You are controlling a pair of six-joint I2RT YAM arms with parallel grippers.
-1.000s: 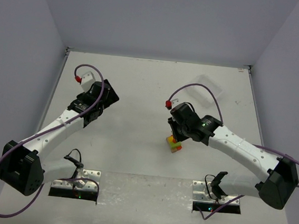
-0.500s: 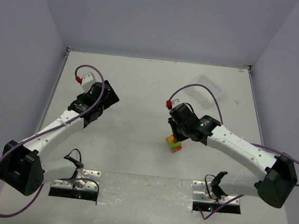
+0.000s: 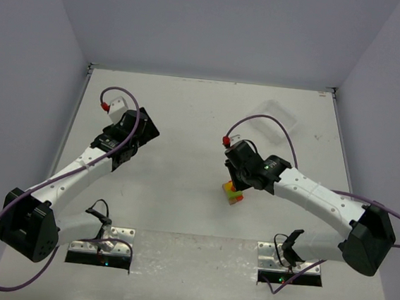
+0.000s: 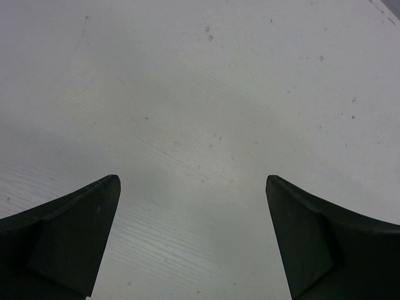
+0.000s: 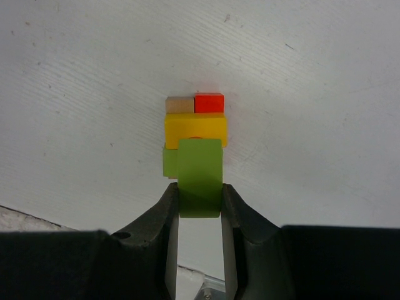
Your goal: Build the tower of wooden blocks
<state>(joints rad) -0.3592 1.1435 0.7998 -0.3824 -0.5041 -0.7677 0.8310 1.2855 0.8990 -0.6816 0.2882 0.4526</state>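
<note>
The wood block tower stands near the table's middle, partly under my right wrist. In the right wrist view it shows a tan block, a red block, a yellow block and a smaller green block. My right gripper is shut on a large green block, held right over the stack. I cannot tell whether it touches the blocks below. My left gripper is open and empty above bare table at the left.
A clear plastic tray lies at the back right. Purple cables loop from both wrists. Two metal base plates sit at the near edge. Grey walls close in the table on three sides.
My right arm has come down slightly over the stack, still holding the green block. The left arm has not moved.
</note>
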